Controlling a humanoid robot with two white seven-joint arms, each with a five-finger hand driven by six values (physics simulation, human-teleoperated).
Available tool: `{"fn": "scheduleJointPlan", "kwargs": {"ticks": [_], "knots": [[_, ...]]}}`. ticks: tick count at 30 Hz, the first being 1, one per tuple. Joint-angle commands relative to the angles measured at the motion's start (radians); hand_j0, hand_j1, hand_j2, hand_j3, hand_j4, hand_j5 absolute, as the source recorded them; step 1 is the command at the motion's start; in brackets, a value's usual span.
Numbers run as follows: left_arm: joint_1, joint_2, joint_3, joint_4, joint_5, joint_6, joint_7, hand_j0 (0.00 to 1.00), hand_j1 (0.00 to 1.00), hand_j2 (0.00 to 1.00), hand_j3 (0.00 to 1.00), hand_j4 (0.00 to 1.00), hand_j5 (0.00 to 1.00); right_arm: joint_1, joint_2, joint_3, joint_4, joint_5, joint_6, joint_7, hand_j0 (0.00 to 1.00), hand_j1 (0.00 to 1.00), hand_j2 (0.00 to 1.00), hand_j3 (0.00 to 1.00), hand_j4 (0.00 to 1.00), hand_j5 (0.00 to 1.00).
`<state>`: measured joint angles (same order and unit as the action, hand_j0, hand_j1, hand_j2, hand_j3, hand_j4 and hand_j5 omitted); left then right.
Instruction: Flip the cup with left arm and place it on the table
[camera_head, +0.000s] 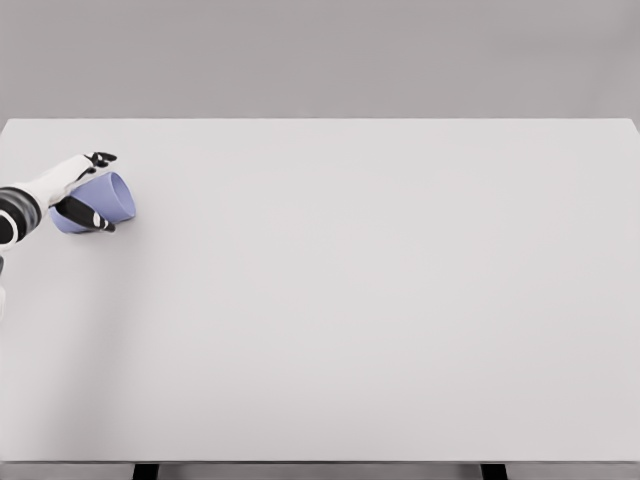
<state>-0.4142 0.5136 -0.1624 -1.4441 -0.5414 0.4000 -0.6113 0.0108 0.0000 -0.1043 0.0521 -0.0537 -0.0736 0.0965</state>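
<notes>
A lavender-blue cup (108, 200) lies tilted on its side at the far left of the white table (360, 290), its open mouth facing right. My left hand (88, 192) comes in from the left edge and is open around the cup, fingers above it and thumb on its near side. The cup's base end is partly hidden by the hand. I cannot tell whether the cup touches the table or hangs just above it. The right arm is out of sight.
The table's far edge runs across the top, and its front edge sits near the bottom with two dark legs (146, 470) showing below. A plain grey wall stands behind.
</notes>
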Motion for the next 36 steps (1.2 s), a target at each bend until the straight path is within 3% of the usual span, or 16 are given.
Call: {"fn": "scheduleJointPlan", "kwargs": {"ticks": [1,11,18,22,26,30,36], "knots": [[0.0,-0.001,0.0,0.01,-0.002,-0.006,0.0,0.97,0.97,0.97,0.97,0.97,0.97,0.0,0.0,0.0,0.0,0.0,0.0,0.0,1.0,1.0,1.0,1.0,1.0,1.0],[0.0,-0.003,-0.002,0.014,-0.002,-0.006,0.0,0.95,0.95,0.95,0.95,0.95,0.95,0.002,0.0,0.0,0.0,0.0,0.0,0.0,1.0,1.0,1.0,1.0,1.0,1.0],[-0.008,-0.003,-0.022,0.014,-0.002,-0.004,0.0,0.75,0.75,0.75,0.75,0.75,0.75,0.0,0.0,0.0,0.0,0.0,0.0,0.0,1.0,1.0,1.0,1.0,1.0,1.0],[-0.005,-0.009,-0.022,0.014,-0.002,0.005,0.0,0.74,0.74,0.74,0.74,0.74,0.74,0.0,0.0,0.0,0.0,0.0,0.0,0.0,1.0,1.0,1.0,1.0,1.0,1.0],[-0.006,-0.009,-0.019,0.011,0.001,0.005,0.0,0.61,0.61,0.61,0.61,0.61,0.61,0.002,0.0,0.0,0.0,0.0,0.0,0.0,1.0,1.0,1.0,1.0,1.0,1.0],[-0.017,-0.006,-0.003,0.001,0.018,0.0,0.0,0.6,0.6,0.6,0.6,0.6,0.6,0.0,0.0,0.0,0.0,0.0,0.0,0.0,1.0,1.0,1.0,1.0,1.0,1.0],[-0.035,0.006,0.035,-0.013,0.178,-0.046,0.0,0.55,0.55,0.55,0.55,0.55,0.55,0.002,0.0,0.0,0.0,0.0,0.0,0.0,1.0,1.0,1.0,1.0,1.0,1.0]]}}
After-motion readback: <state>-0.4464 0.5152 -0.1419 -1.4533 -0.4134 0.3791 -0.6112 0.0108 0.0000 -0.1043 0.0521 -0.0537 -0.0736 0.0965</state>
